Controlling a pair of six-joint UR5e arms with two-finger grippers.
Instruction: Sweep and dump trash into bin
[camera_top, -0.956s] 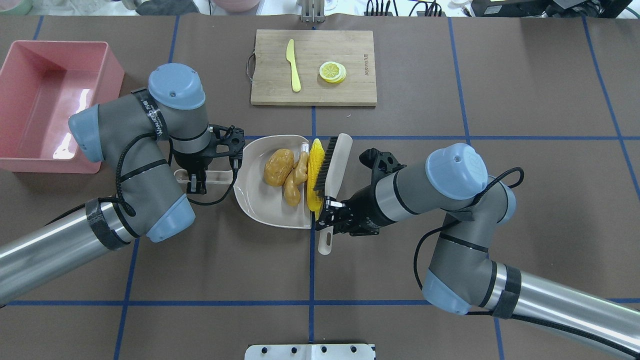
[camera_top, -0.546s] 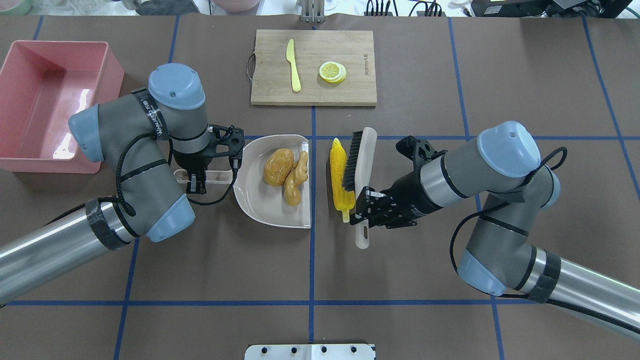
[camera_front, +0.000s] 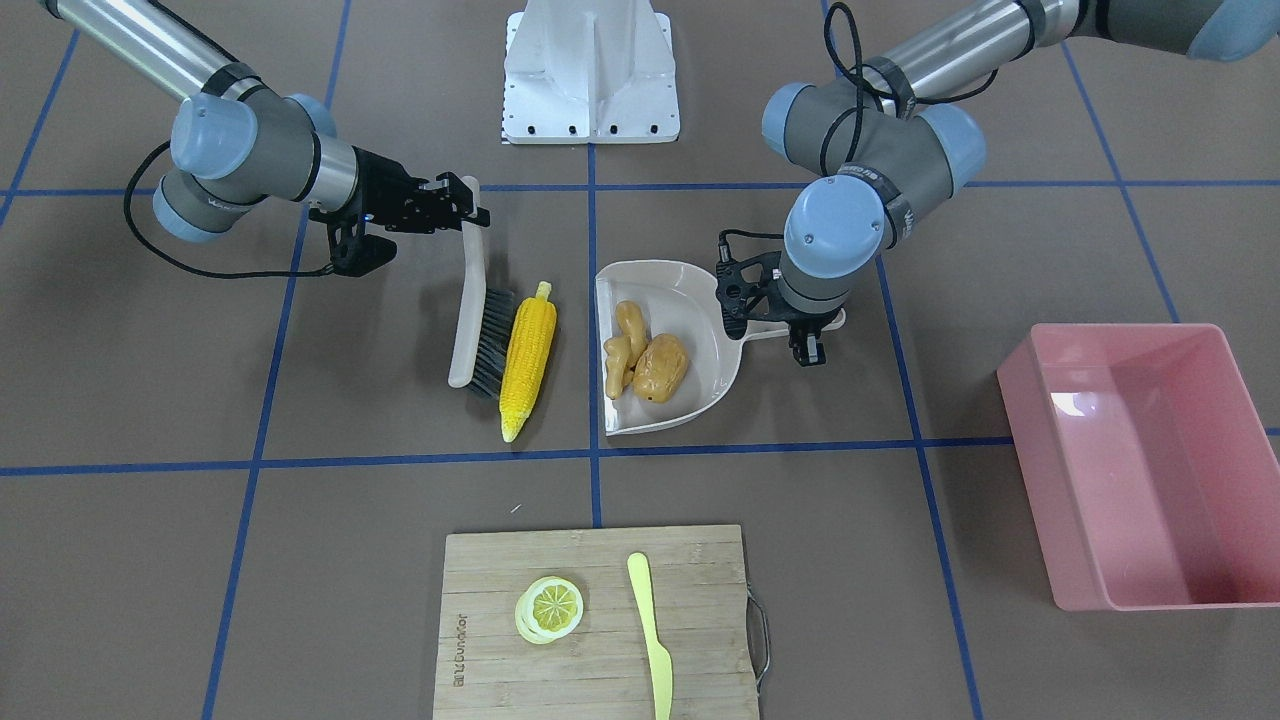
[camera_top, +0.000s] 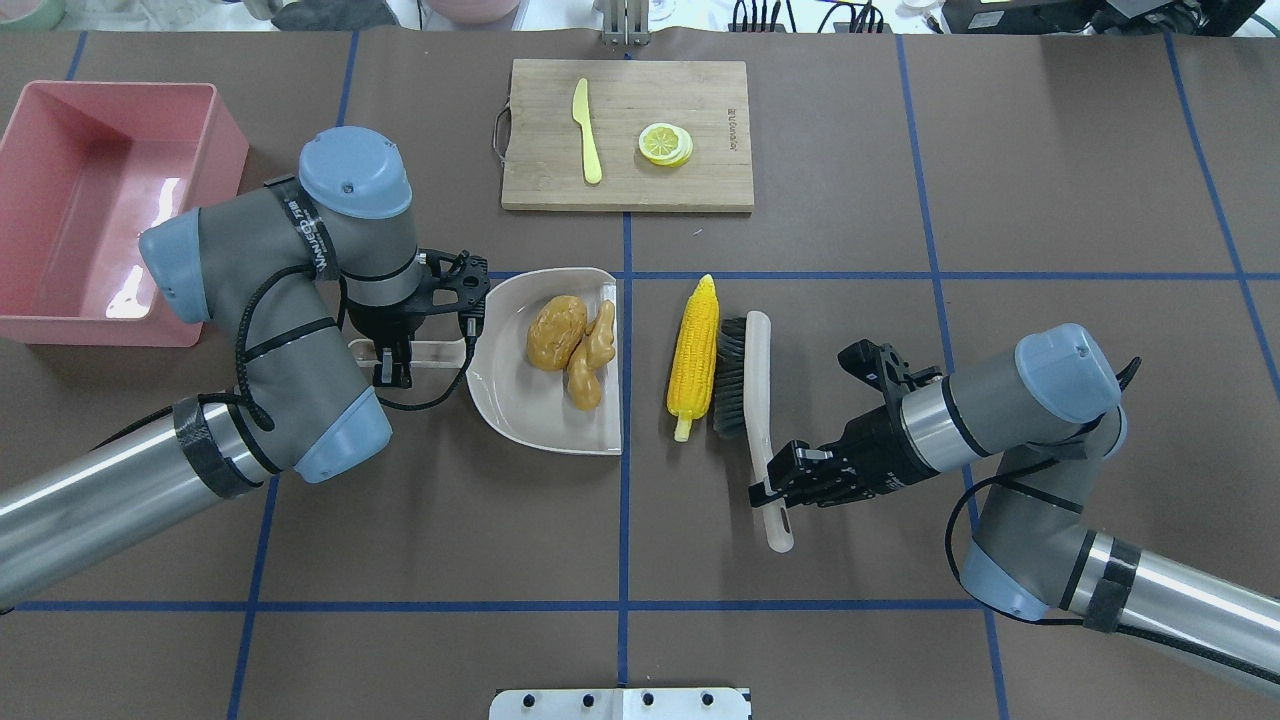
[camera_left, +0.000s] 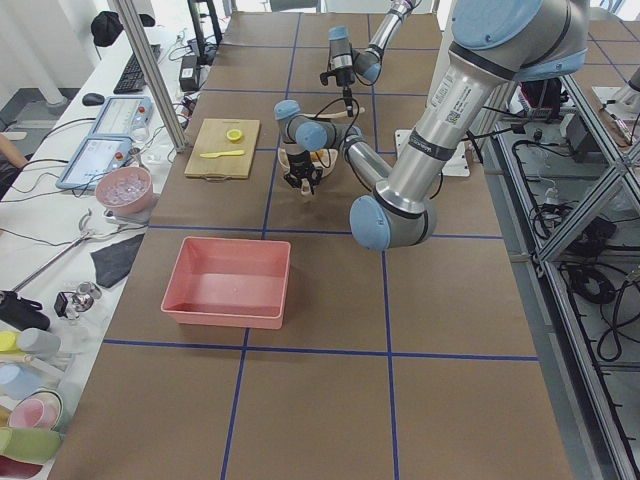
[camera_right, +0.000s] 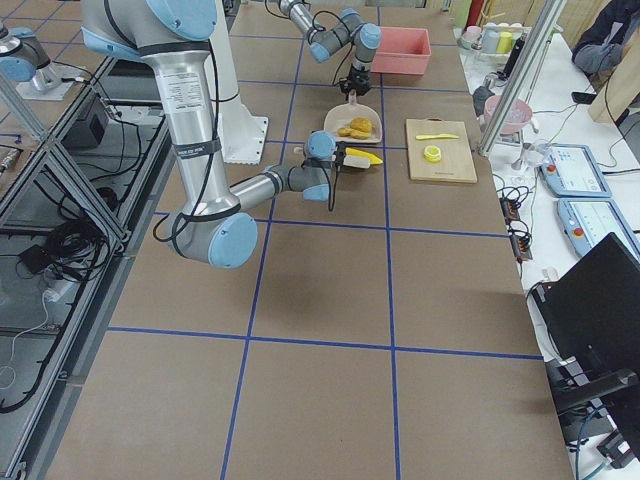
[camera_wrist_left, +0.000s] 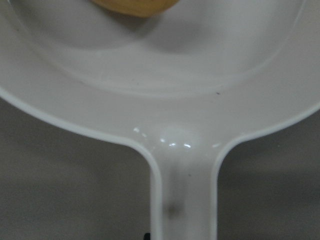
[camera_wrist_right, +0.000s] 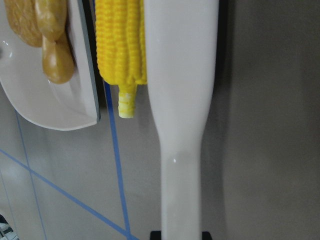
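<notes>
- My right gripper is pinching the handle of the beige long-handled brush. Its dark bristles lie against the yellow corn cob, on the cob's 3 o'clock side in the overhead view.
- The cob lies on the table outside the beige plastic dustpan, parallel to its open lip, with a narrow gap between.
- My left gripper is clamped on the pan's handle. The knobbly tan ginger root and brown potato sit inside the pan.
- I'd push toward 9 o'clock with the bristles low and square along the whole cob so neither end swings. The lip should press flat, or the round cob may bump it and roll.
- The ginger sits close to the lip and may crowd the cob's entry.
- The large pink rectangular tub stands at 10 o'clock, beyond my left arm.
- The wooden cutting board with lemon slice and yellow knife is at 12 o'clock, well apart from the sweep path.
</notes>
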